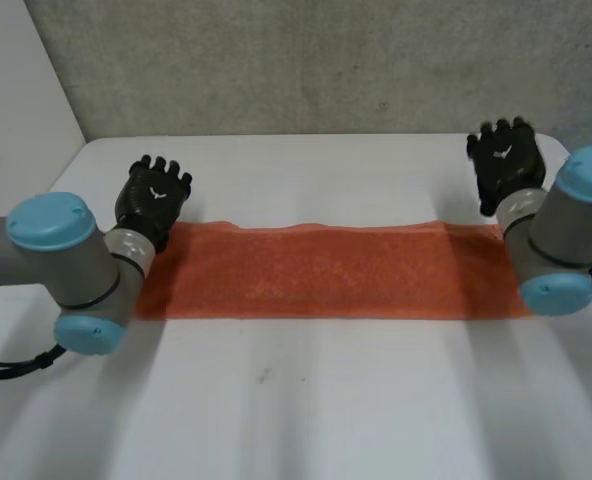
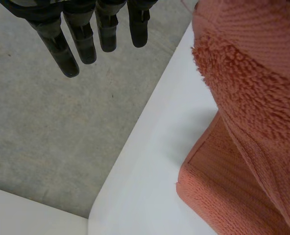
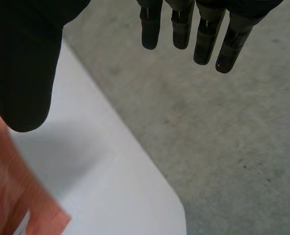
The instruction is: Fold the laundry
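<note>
An orange-red towel (image 1: 326, 272) lies flat on the white table (image 1: 306, 400) as a long, narrow strip running left to right. My left hand (image 1: 154, 195) hovers just beyond the strip's left end, fingers straight and holding nothing. In the left wrist view its fingers (image 2: 84, 41) hang free over the floor, with the towel's pile (image 2: 253, 98) close beside them. My right hand (image 1: 504, 160) is raised past the strip's far right corner. Its straight fingers (image 3: 206, 39) and thumb (image 3: 22, 73) are empty, and a towel corner (image 3: 17, 200) lies below the thumb.
The table's far edge and rounded corners (image 2: 135, 161) (image 3: 150, 196) lie right under both hands, with grey floor (image 3: 233, 137) beyond. Bare tabletop stretches in front of the towel.
</note>
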Controlling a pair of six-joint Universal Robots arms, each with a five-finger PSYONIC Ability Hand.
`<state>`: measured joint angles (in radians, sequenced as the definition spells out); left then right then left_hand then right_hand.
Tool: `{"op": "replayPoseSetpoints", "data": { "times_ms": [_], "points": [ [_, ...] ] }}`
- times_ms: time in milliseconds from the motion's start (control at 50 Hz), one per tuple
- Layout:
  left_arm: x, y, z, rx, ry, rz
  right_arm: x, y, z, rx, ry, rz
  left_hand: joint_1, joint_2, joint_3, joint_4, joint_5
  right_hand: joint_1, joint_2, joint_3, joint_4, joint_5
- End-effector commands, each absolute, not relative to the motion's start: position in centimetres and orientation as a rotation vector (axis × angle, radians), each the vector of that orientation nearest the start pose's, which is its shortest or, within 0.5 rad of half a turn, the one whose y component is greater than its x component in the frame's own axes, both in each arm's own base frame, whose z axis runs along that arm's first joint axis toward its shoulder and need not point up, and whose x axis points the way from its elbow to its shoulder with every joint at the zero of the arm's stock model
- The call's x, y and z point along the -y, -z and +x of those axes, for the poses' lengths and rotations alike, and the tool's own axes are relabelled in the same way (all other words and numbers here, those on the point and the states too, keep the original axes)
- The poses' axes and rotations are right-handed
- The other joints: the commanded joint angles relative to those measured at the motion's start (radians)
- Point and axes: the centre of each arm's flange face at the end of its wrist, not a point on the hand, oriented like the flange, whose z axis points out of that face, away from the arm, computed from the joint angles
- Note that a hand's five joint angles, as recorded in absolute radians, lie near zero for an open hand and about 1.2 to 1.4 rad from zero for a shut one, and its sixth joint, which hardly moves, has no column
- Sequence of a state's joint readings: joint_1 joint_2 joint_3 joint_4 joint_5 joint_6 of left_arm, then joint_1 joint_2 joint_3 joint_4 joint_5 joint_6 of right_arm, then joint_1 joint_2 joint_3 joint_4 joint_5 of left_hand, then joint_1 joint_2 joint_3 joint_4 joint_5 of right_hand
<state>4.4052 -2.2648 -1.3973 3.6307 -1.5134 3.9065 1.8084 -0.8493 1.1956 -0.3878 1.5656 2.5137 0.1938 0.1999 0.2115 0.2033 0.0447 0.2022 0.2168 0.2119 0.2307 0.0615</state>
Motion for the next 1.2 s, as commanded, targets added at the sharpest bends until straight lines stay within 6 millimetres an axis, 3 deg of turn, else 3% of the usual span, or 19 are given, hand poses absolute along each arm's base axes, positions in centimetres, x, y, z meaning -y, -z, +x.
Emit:
{"op": "replayPoseSetpoints", "data": {
  "times_ms": [20,120,260,360,560,740,820,940,1020,1120,1140,1200],
  "points": [
    [34.5,-17.2,-25.2,-1.741,1.991,1.094,38.5,-22.6,21.3,-2.228,2.364,-0.836,-0.019,-0.025,-0.037,-0.029,-0.045,-0.028,-0.042,-0.037,-0.056,-0.062],
    [32.1,-18.3,-24.2,-1.774,2.007,1.093,36.3,-22.4,19.1,-2.422,2.135,-0.863,-0.019,-0.025,-0.037,-0.029,-0.045,-0.028,-0.042,-0.037,-0.056,-0.062],
    [31.4,-17.4,-23.2,-1.844,2.005,1.123,33.6,-19.7,17.1,-2.614,1.780,-0.892,-0.019,-0.025,-0.037,-0.029,-0.045,-0.028,-0.042,-0.037,-0.056,-0.062],
    [33.1,-16.2,-21.9,-1.876,1.977,1.112,32.8,-18.8,16.4,-2.607,1.729,-0.893,-0.019,-0.025,-0.037,-0.029,-0.045,-0.028,-0.042,-0.037,-0.056,-0.062],
    [35.9,-14.1,-21.7,-1.885,1.963,1.115,32.5,-17.4,15.9,-2.602,1.737,-0.878,-0.010,-0.016,-0.027,-0.019,-0.035,-0.028,-0.042,-0.037,-0.056,-0.062],
    [42.5,-14.3,-22.6,-1.699,2.032,1.087,32.4,-17.2,15.9,-2.600,1.749,-0.875,0.037,0.031,0.020,0.028,0.012,-0.028,-0.042,-0.037,-0.056,-0.062],
    [44.0,-14.7,-22.8,-1.554,2.009,1.144,32.1,-16.8,16.1,-2.600,1.736,-0.883,0.026,0.020,0.008,0.016,0.000,-0.028,-0.042,-0.037,-0.056,-0.062],
    [43.7,-14.8,-23.7,-1.488,2.050,1.260,31.9,-16.5,16.2,-2.597,1.741,-0.887,0.032,0.025,0.014,0.022,0.006,-0.028,-0.042,-0.037,-0.056,-0.062],
    [42.8,-14.2,-23.8,-1.544,2.031,1.297,32.0,-16.5,16.2,-2.590,1.747,-0.889,0.040,0.034,0.023,0.031,0.015,-0.028,-0.042,-0.037,-0.056,-0.062],
    [41.5,-13.8,-23.7,-1.675,2.000,1.321,32.1,-16.5,16.1,-2.593,1.747,-0.884,0.037,0.031,0.020,0.028,0.012,-0.028,-0.042,-0.037,-0.056,-0.062],
    [40.7,-13.7,-23.5,-1.791,1.987,1.313,32.1,-16.5,16.0,-2.594,1.748,-0.882,0.029,0.023,0.011,0.019,0.003,-0.028,-0.042,-0.037,-0.056,-0.062],
    [40.0,-14.0,-23.0,-1.917,1.981,1.273,32.1,-16.6,15.9,-2.596,1.749,-0.884,0.017,0.011,-0.001,0.007,-0.009,-0.028,-0.042,-0.037,-0.056,-0.062]
  ]
}}
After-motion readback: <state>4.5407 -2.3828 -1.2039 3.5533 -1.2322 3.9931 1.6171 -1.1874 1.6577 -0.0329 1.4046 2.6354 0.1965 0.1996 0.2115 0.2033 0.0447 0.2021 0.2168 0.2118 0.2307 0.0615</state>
